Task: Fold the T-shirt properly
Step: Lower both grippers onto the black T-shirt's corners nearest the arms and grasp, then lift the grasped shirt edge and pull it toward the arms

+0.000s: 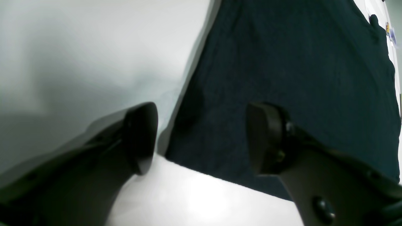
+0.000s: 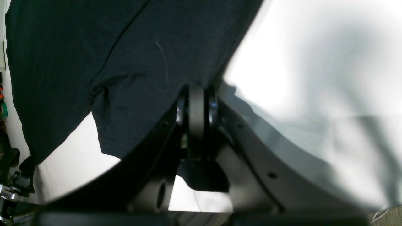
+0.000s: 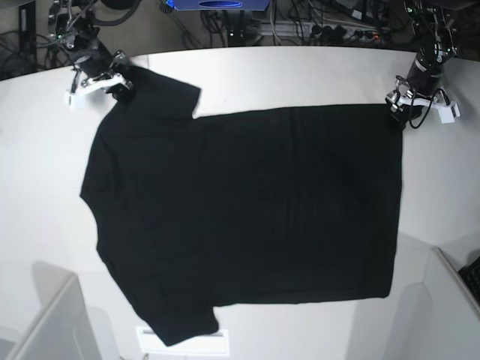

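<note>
The black T-shirt (image 3: 247, 210) lies spread flat on the white table (image 3: 300, 75), with no print showing. My right gripper (image 3: 118, 81) is at the far left sleeve. In the right wrist view it (image 2: 197, 94) is shut on the edge of the black cloth (image 2: 125, 62). My left gripper (image 3: 403, 111) is at the shirt's far right hem corner. In the left wrist view it (image 1: 201, 138) is open, with one finger (image 1: 141, 138) over bare table and the other over the cloth (image 1: 298, 62). The corner lies between them, not held.
Cables and equipment (image 3: 300, 22) line the table's far edge. A white plate (image 3: 187, 343) shows on the table's near edge by the shirt's near sleeve. White panels stand at the near left (image 3: 52, 322) and near right (image 3: 442, 300) corners.
</note>
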`<state>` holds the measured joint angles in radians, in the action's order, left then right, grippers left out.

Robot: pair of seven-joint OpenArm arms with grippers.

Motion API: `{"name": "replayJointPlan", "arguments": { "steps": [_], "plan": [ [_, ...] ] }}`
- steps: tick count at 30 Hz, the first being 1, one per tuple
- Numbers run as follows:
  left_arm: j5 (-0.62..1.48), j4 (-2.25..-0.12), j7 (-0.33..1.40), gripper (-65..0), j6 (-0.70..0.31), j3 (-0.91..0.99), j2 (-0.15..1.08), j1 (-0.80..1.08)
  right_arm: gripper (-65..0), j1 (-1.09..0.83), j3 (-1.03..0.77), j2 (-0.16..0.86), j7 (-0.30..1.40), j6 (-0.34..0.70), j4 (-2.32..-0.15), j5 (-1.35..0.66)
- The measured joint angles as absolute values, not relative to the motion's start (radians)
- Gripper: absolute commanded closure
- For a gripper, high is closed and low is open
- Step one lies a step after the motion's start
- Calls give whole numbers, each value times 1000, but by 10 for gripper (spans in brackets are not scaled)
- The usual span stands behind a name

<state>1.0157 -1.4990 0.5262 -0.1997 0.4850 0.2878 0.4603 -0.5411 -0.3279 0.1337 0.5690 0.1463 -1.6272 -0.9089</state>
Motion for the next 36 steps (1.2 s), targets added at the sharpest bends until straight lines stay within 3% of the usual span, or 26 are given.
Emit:
{"name": "replayJointPlan", "arguments": {
  "steps": [5,6,23,28,36],
  "plan": [
    [1028,-1444,541,-38,-210,450,282,415,0,-541,-328,132,570,146,-1628,-908],
    [1024,-1438,541,0,-210,450,284,416,0,-541,-328,132,569,146,-1628,-908],
    [999,-1530,566,0,-197,461,318,530,0,-603,-388,129,591,139,-1673,-904],
    [859,-1596,570,0,-188,461,318,560,0,-660,-388,128,596,131,-1716,-892],
    [819,-1684,571,0,-188,461,316,635,0,-727,-388,82,620,111,-1824,-866]
  ]
}}
